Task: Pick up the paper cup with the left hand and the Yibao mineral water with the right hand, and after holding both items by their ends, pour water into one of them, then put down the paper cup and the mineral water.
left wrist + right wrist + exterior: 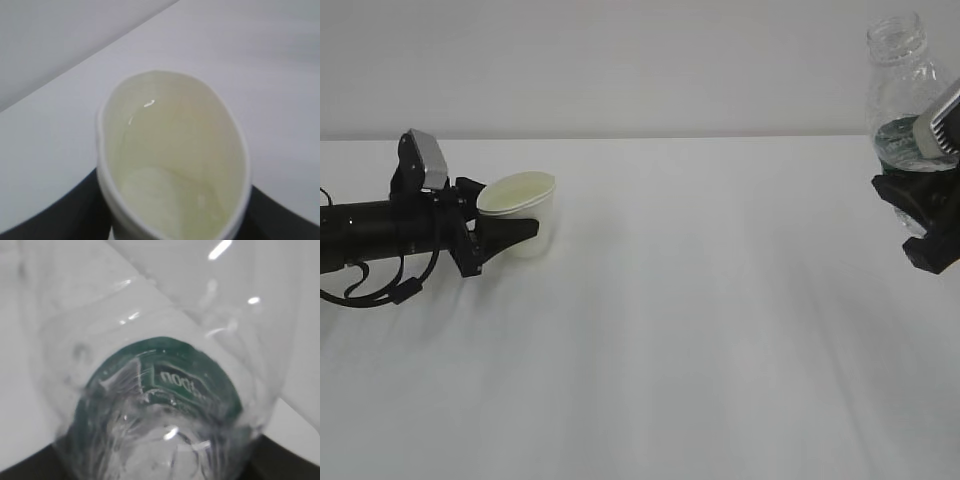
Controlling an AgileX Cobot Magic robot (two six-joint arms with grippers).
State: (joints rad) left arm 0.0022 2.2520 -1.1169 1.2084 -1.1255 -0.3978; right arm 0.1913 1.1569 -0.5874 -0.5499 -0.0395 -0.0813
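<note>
Cup (525, 215), small, white paper w/ rolled rim and pale cream inside, is held just above left of white table (670, 350), mouth tipped a bit toward the camera. In the left wrist view the cup (172, 165) fills the frame; its rim is squeezed into an oval, and a faint glossy patch shows near the bottom, though whether that is water is hard to tell. Bottle (905, 95) is clear ribbed plastic w/ dark green label band, no cap on its narrow neck, held upright and well above the table at far right, well apart from the cup. In the right wrist view the bottle (160, 405) is seen end-on, green label w/ white text blurred and unreadable through the plastic. Bottle's base is hidden behind the gripper in the exterior view, and its right side is partly covered by the grey block on the right wrist. Left hand (505, 235) reaches in low and near level from the left edge, grey block on top of the wrist, black fingers partway open and clamped on the cup's sides. Only dark finger edges show at the bottom corners of each wrist view. Right hand (920, 200), mostly cropped at the right edge, is raised w/ jaws partway open, gripping the bottle's lower part.
</note>
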